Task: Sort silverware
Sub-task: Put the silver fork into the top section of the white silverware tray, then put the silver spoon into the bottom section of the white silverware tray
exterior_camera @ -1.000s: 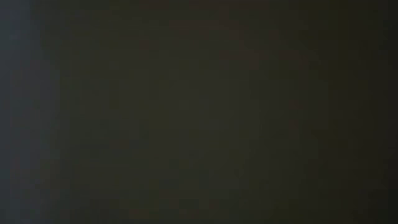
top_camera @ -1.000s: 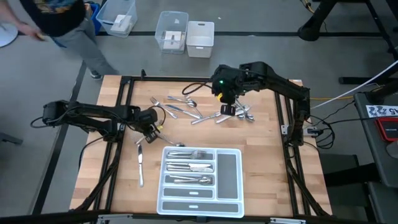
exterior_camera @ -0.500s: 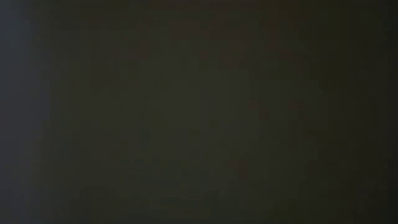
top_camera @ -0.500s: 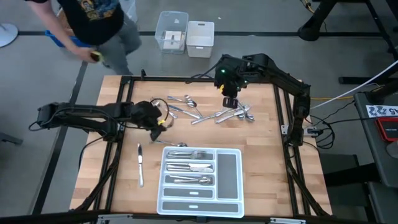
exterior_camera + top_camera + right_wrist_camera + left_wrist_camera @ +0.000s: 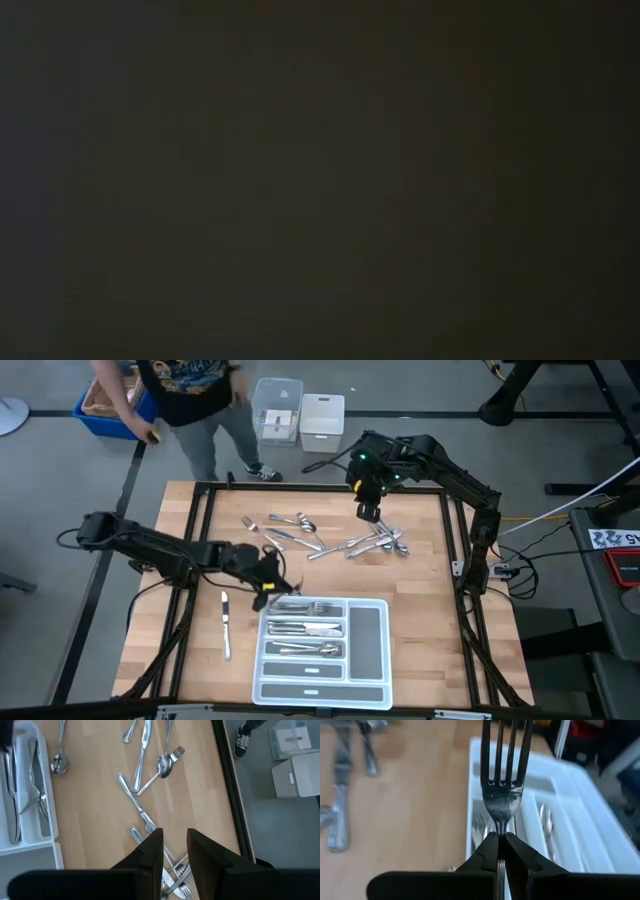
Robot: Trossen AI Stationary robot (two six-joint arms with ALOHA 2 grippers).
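Step in hand: the left claw is pinching a fork by its handle, tines pointing forward, just over the white tray at the tray's near-left corner as the wrist view looks. It seems to be a delivery, not a pick.

Next move, in my judgement: bring the fork over the slot that already has forks, i.e. the tray's far slot, line it up w/ the slot length, lower, then let go. The risk is a tilted fork resting on a divider.

Counts, from the tray outward (approx., pieces overlap):
- In the tray: 3 slots filled, each w/ a few pieces; the long side slot and the near slot look bare.
- Left of the tray: 1 knife alone on the bench.
- Beyond the tray: 2 loose clusters, about ten pieces together; exact no. I cannot tell.

The right claw, fingers a little spread and holding nothing, hangs above the farther right cluster.

Beyond the bench a person stands by plastic bins.
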